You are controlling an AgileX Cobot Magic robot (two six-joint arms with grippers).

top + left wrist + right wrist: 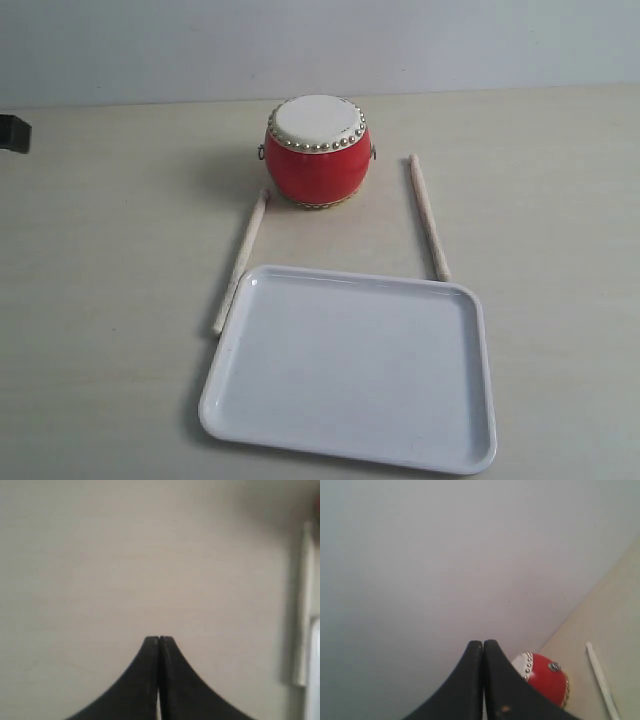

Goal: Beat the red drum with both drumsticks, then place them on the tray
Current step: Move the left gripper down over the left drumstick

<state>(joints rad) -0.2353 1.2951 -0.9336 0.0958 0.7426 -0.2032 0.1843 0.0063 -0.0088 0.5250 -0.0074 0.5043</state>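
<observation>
The red drum [318, 150] with its cream skin stands upright at the back middle of the table. One drumstick [240, 262] lies on the table to its left, the other drumstick [427, 217] to its right, both running toward the white tray [350, 370] in front. Only the edge of my left gripper shows in the exterior view. My left gripper [159, 639] is shut and holds nothing, over bare table, with a drumstick [302, 605] off to one side. My right gripper [483, 642] is shut with nothing in it; the drum [547, 677] and a drumstick [601, 680] lie beyond it.
A pale wall [320, 40] rises behind the table's far edge. The dark edge of my left gripper shows at the left border of the exterior view. The tray's front rim [340, 455] lies near the table's near edge.
</observation>
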